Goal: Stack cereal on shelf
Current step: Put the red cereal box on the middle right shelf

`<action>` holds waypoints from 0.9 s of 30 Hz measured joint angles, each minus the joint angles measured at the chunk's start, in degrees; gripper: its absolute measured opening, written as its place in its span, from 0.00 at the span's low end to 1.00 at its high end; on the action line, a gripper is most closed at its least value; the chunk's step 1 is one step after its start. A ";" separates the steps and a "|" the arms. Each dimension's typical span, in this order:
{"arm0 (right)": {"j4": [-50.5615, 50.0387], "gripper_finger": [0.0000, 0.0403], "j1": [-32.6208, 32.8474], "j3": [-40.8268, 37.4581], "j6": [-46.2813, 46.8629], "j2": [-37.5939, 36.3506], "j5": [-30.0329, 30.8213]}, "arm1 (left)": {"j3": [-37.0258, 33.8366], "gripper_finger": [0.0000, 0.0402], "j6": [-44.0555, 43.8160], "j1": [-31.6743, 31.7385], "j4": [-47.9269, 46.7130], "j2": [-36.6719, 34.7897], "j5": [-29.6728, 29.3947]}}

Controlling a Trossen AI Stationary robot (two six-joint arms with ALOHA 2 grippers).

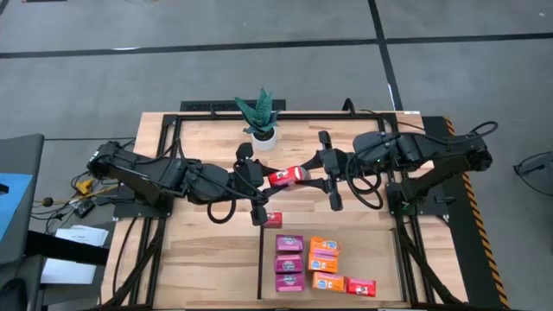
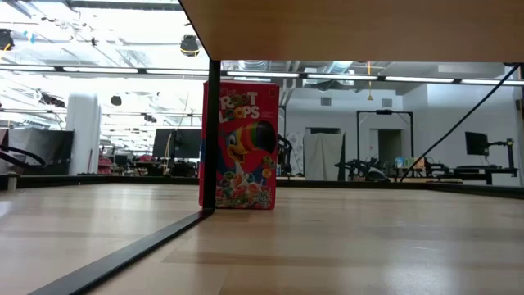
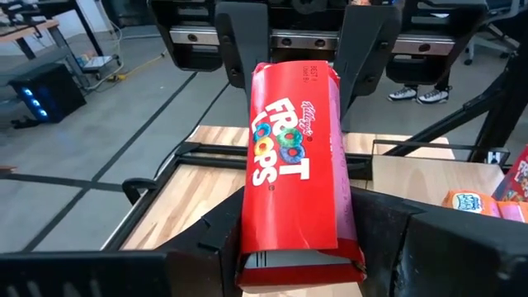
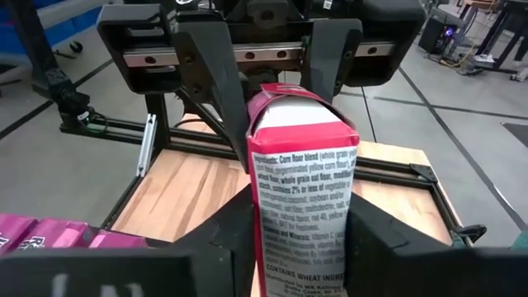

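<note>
Gripping one red box [image 1: 286, 177] from both ends, the left gripper [image 1: 257, 175] and the right gripper [image 1: 318, 173] meet above the table [image 1: 199, 250], just in front of the potted plant [image 1: 260, 116] in the high view. The box lies on its side between them, off the wood. Toward the near edge from the plant lies the shelf [image 1: 380, 250], a pale panel with a black border. On it sit three purple boxes [image 1: 289, 261] in a column, three orange boxes [image 1: 324, 263] beside them, and a second red box [image 1: 360, 286] touching the lowest orange one. A third red box [image 1: 273, 219] stands at the shelf's corner nearest the plant.

From the low view, that third box [image 2: 239, 145] stands upright on the wood, its printed front facing the camera, right beside the black strip [image 2: 123, 254] of the shelf.

In the left wrist view, the held box [image 3: 295, 173] is clamped by the left arm's own fingers [image 3: 206, 239] at its near end, and by the right gripper's fingers [image 3: 239, 49] at the far end. An orange box [image 3: 472, 202] shows beyond.

In the right wrist view, the same box [image 4: 303, 198] shows its text side, squeezed between the right fingers [image 4: 227, 231] near and the left fingers [image 4: 206, 74] far. Purple boxes [image 4: 49, 235] lie to one side.
</note>
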 joint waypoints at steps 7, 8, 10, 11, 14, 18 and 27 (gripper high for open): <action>-0.22 0.39 0.05 -0.04 -0.01 0.02 -0.92 | 0.00 0.43 1.05 0.47 -1.46 0.00 5.07; -0.20 0.40 0.05 -0.04 -0.02 0.02 -1.09 | 0.00 0.47 1.01 0.65 -1.52 0.00 6.27; -0.17 0.40 0.04 -0.04 -0.02 0.02 -1.37 | 0.00 0.54 0.51 1.02 -1.57 0.00 8.29; -0.17 0.40 0.05 -0.04 -0.02 0.02 -1.43 | 0.00 0.58 0.15 1.35 -1.68 0.00 9.59; 0.37 0.39 0.03 -0.04 0.00 0.02 -1.31 | 0.00 0.68 -2.31 2.38 -2.42 0.00 11.24; 0.37 0.37 -0.01 -0.04 0.56 -0.52 -1.19 | 0.00 0.76 -3.05 2.82 -4.58 -0.10 9.38; -2.61 0.41 1.31 -0.04 4.80 -6.97 -1.20 | -0.01 0.78 -6.56 2.88 -8.25 -1.74 6.97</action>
